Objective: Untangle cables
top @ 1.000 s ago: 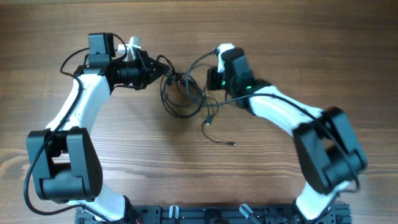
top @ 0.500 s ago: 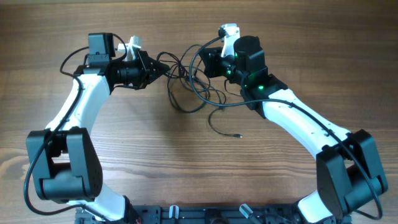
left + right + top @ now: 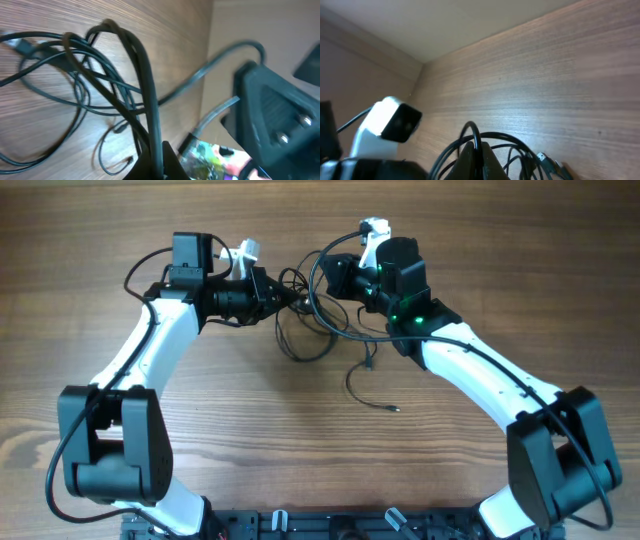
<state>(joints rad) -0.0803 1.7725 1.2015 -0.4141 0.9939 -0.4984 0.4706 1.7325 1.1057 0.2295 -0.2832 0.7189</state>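
Closest to the robot's base, 1 free plug end [image 3: 393,408] lies flat on the worktop [image 3: 200,480], its thin cord curling back toward the knot. Just past it, the cables [image 3: 312,320] bunch in a loose nest of loops between the 2 arms, some resting on the wood, some lifted off it.

Over on the left arm [image 3: 150,355], the left jaws are pressed together, pinching a few strands right at the tips. In that wrist view the strands rise out of the pinch, then flop into wide loops. Across the gap on the right arm [image 3: 450,355], the right jaws are closed on a strand too. A loop arches up from their tips, and a small plug [image 3: 543,161] lies beyond it.

Now the handling, as I read it. These cords look light and limp, with no stiffness to push against, so only pulling will move them. They are thin enough to slip through a pinch. Their jackets will likely drag at every crossing, and the plugs may snag inside loops. The best hold looks to be 1 single strand at the nest's outer edge, or just behind that free plug, never the middle of the knot. A slow, gentle spread apart should loosen it, while a hard tug would probably cinch it tight.
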